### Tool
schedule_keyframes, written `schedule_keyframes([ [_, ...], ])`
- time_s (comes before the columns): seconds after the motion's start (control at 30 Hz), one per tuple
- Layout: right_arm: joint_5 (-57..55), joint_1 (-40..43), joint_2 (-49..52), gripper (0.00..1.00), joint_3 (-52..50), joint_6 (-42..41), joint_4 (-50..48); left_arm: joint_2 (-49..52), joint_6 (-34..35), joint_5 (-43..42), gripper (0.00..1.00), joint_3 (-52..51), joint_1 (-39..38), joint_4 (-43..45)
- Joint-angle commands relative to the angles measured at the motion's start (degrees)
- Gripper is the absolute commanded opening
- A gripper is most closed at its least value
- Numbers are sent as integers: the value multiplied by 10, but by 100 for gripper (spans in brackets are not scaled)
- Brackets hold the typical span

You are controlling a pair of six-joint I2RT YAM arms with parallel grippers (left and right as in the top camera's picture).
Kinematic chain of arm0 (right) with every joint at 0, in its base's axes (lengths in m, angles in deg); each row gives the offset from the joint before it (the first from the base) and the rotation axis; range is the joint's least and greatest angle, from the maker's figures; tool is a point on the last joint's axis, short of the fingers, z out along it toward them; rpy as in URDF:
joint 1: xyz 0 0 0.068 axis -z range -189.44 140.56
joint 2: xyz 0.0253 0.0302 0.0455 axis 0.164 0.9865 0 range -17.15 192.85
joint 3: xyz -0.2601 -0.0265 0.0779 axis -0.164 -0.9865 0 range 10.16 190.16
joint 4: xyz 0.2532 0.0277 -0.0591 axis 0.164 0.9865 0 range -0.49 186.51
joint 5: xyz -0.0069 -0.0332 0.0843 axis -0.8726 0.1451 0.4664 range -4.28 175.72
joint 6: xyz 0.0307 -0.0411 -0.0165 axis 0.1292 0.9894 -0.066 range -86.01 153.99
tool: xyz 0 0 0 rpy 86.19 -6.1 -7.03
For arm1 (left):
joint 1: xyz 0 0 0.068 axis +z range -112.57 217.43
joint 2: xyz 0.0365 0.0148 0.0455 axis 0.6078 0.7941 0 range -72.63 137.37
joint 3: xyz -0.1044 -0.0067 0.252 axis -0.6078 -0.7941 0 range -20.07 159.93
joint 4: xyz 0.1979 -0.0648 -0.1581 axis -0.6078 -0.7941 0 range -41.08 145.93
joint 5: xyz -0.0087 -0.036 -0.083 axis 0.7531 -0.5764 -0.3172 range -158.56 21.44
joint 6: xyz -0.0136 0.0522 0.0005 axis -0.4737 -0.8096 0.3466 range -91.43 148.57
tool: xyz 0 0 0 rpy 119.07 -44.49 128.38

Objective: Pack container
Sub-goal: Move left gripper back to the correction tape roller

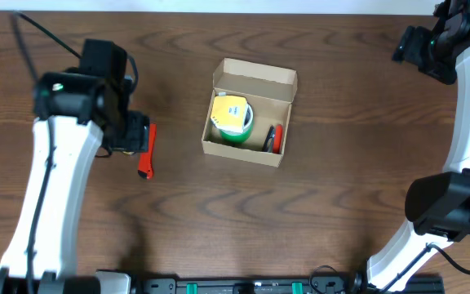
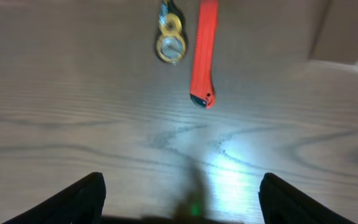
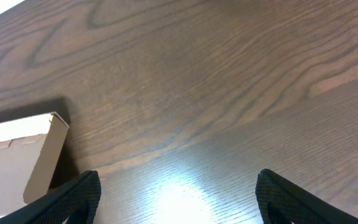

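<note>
The container is a tan cardboard box in the middle of the table, its flap lid open at the back. Inside lie a yellow and green round item and a black and red item. A red utility knife lies on the table left of the box; it also shows in the left wrist view, ahead of my open, empty left gripper. My right gripper is open and empty, high at the far right, with a corner of the box at its left.
A small yellow ring item lies beside the knife's far end; in the overhead view it is hidden under the left arm. The right arm runs along the table's right edge.
</note>
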State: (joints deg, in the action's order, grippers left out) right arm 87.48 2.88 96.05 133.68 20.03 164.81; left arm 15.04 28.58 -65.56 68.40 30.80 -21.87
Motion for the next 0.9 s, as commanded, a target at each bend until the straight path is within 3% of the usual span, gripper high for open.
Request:
schedule_keyframes([
  [0.0,2,-7,4,82,-4,7,0,43,-46,-36,80,-65,25,33],
  [0.27,2,-7,4,82,-4,7,2,157,-86,-80,77,-74,77,89],
  [0.63,2,-7,4,82,-4,7,2,225,-147,-87,77,-74,89,173],
  [0.87,2,-7,4,82,-4,7,3,249,-148,-53,85,-73,92,237],
])
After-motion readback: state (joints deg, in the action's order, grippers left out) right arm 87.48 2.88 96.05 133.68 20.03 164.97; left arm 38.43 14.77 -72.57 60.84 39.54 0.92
